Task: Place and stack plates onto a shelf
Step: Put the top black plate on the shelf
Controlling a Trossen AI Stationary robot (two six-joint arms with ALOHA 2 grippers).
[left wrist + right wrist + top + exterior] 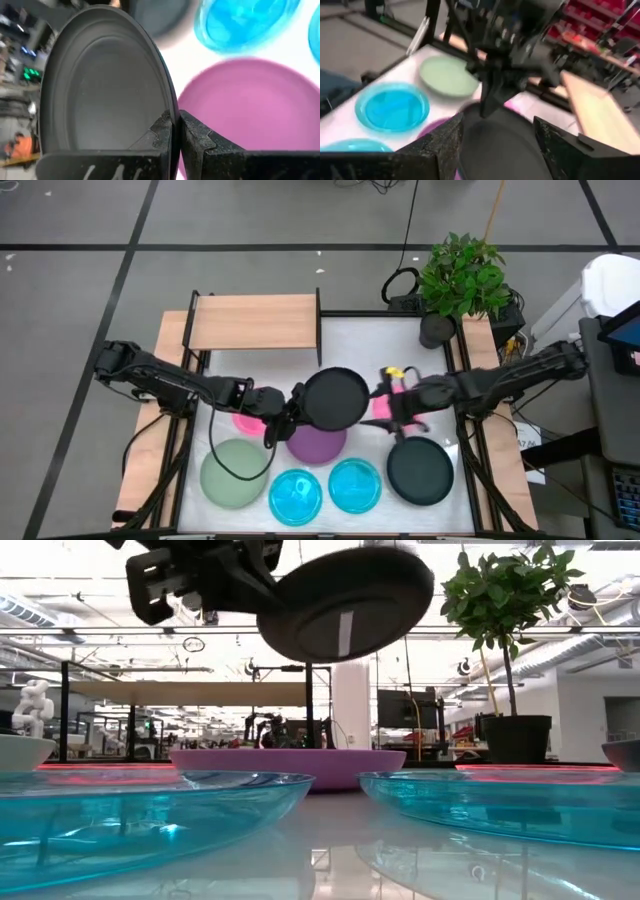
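Item: black plate, round, matte, with a shallow raised rim; held in the air above the purple plate at the middle of the table. In the low view it hangs tilted, well clear of the table. The left end effector has its two fingers pinched tight on the plate's rim, one on each face.

Right end effector: near the held plate's other side, fingers spread apart, holding nothing.

Count of plates in the high view:
- Black: two. One held; the second flat on the table at the right.
- Purple: one, under the held plate, partly hidden.
- Sage-green: one, at the front left.
- Cyan, translucent: two, side by side at the front edge.
- Pink, translucent: two, each partly hidden by an arm; one on the left, one on the right.

Shelf: one light-wood board on black posts, at the table's far left corner, bare.

Potted plant: one, at the far right corner.
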